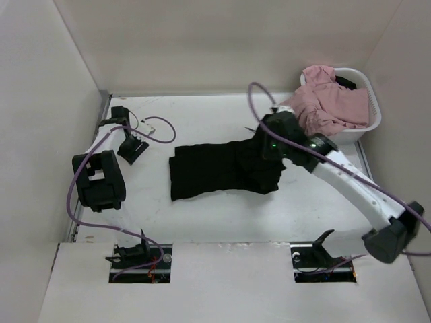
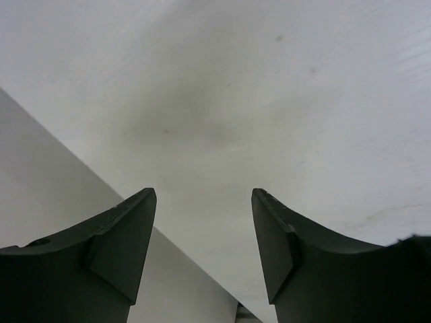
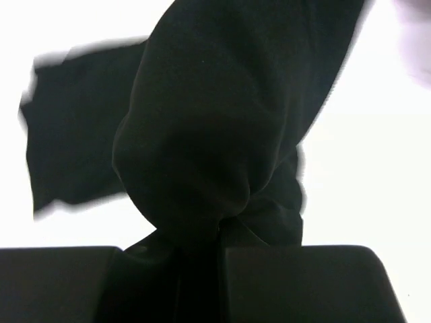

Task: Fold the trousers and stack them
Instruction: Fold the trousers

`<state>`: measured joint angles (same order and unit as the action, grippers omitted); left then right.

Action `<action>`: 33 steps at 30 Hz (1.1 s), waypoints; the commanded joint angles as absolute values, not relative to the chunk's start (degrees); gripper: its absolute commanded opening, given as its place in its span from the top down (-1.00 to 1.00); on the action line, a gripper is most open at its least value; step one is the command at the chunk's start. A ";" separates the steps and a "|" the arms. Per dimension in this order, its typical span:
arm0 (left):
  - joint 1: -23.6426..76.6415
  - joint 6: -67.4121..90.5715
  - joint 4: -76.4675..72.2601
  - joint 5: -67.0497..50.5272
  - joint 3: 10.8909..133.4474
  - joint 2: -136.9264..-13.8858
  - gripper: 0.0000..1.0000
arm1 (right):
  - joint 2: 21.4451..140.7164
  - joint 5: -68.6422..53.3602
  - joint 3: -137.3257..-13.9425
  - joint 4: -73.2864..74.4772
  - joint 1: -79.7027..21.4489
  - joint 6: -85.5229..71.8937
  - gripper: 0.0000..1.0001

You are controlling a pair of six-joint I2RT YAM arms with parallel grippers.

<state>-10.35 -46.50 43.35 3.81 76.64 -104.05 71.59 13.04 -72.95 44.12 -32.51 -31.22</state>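
The black trousers (image 1: 215, 168) lie bunched across the middle of the white table. My right gripper (image 1: 268, 149) is at their right end, shut on a gathered fold of the black cloth. In the right wrist view the trousers (image 3: 202, 134) hang in a thick bundle from between my fingers (image 3: 303, 282). My left gripper (image 1: 133, 148) is moving just above the far left of the table, apart from the trousers, open and empty. In the left wrist view my left gripper (image 2: 203, 229) has bare table between its fingers.
A white laundry basket (image 1: 372, 114) at the back right holds a pink garment (image 1: 326, 101). A purple cable (image 1: 158, 131) loops on the table near the left gripper. Enclosure walls stand at left, back and right. A raised white board (image 1: 222, 282) spans the near edge.
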 commanded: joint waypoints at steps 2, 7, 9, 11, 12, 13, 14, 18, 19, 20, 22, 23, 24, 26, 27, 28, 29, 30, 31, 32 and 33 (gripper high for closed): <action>-7.17 -43.33 43.51 2.02 75.94 -104.06 -0.15 | 85.05 18.19 -81.63 54.23 -45.02 -28.91 0.98; -6.11 -40.61 40.87 1.93 77.16 -106.96 -0.16 | 103.32 18.28 -99.00 51.59 -54.08 -27.78 0.92; -6.02 -39.29 40.61 0.71 78.39 -108.71 -0.17 | 109.22 18.54 -107.37 51.50 -55.67 -27.16 0.91; -6.20 -37.80 41.39 -1.13 79.62 -111.34 -0.15 | 114.06 18.81 -115.63 51.24 -56.55 -27.16 0.90; -6.02 -37.27 42.01 -1.66 79.89 -112.40 -0.11 | 115.65 19.33 -118.19 50.28 -56.73 -27.25 0.88; -6.02 -37.00 42.62 -2.02 80.15 -113.20 -0.08 | 116.88 19.77 -119.87 49.23 -56.73 -27.16 0.85; -5.85 -36.91 42.89 -2.54 80.07 -113.55 -0.05 | 117.94 19.69 -121.10 48.44 -56.73 -27.25 0.83; -4.44 -35.86 42.45 -5.01 79.37 -113.73 -0.06 | 121.11 15.31 -120.94 45.01 -56.73 -27.25 0.15; -4.44 -35.42 42.36 -5.27 79.63 -114.08 -0.07 | 121.55 13.64 -120.42 43.61 -56.73 -26.72 -0.07; -4.44 -34.98 42.28 -5.53 80.06 -114.52 -0.07 | 121.73 12.14 -120.24 41.94 -56.73 -26.37 -0.19; -5.23 -33.84 42.36 -6.24 81.47 -115.57 -0.08 | 120.86 6.36 -119.71 35.37 -57.69 -24.71 -0.60; -5.75 -33.14 42.62 -6.59 82.34 -116.10 -0.09 | 119.72 3.63 -119.01 30.55 -58.13 -23.83 -0.71; -6.63 -32.53 42.71 -6.94 83.22 -116.45 -0.09 | 118.31 1.78 -118.13 25.71 -58.57 -23.64 -0.81; -8.39 -31.82 42.80 -7.47 84.63 -116.54 -0.09 | 115.42 -2.27 -116.03 16.57 -58.58 -24.25 -1.00; -9.44 -31.82 42.80 -7.12 85.60 -116.19 -0.09 | 113.66 -3.59 -114.54 13.30 -58.66 -25.04 -1.00; -10.49 -31.82 42.80 -6.60 86.74 -115.76 -0.09 | 111.55 -4.39 -112.52 10.75 -58.40 -26.27 -1.00; -11.55 -31.82 42.80 -5.90 88.05 -115.06 -0.09 | 108.84 -4.31 -109.45 8.72 -57.88 -27.24 -1.00; -12.52 -31.82 42.54 -4.67 89.28 -113.83 -0.09 | 105.59 -3.44 -105.60 7.48 -57.00 -28.20 -1.00; -13.22 -31.90 42.10 -3.18 90.51 -112.43 -0.09 | 102.51 -1.86 -101.38 7.12 -56.13 -29.26 -0.99; -13.75 -32.08 41.49 -1.69 91.48 -110.85 -0.09 | 99.17 0.07 -96.73 7.29 -54.99 -30.22 -0.90; -13.93 -32.34 40.88 -0.63 92.19 -108.83 -0.09 | 95.92 2.18 -92.16 7.99 -53.76 -31.10 -0.77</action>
